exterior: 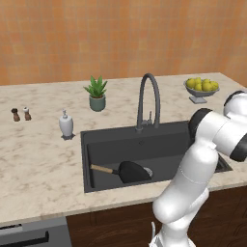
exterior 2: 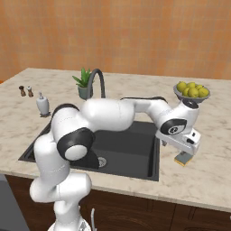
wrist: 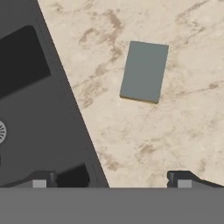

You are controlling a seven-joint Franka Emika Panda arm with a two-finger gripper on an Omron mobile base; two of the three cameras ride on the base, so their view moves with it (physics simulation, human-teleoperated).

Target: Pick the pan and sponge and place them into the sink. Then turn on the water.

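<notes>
The beige marble counter (exterior: 38, 164) holds the large dark grey rectangular sink (exterior: 108, 144). The round black frying pan (exterior: 131, 171) with its wooden handle lies inside it. The two-finger gripper (wrist: 111, 179) hangs fully open and empty above the small flat grey-faced sponge (wrist: 144, 71), which lies on the counter just beside the sink.

Even, bright rendered light; soft shadows, slightly blurry.

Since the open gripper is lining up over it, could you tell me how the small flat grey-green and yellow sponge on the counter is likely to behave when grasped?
The small flat rectangular sponge, grey-green face up with a yellow edge, probably squashes somewhat between the fingers. It looks light for its size. Lying flat on the marble counter, it should not roll or tip, though a nudge might slide it.
</notes>
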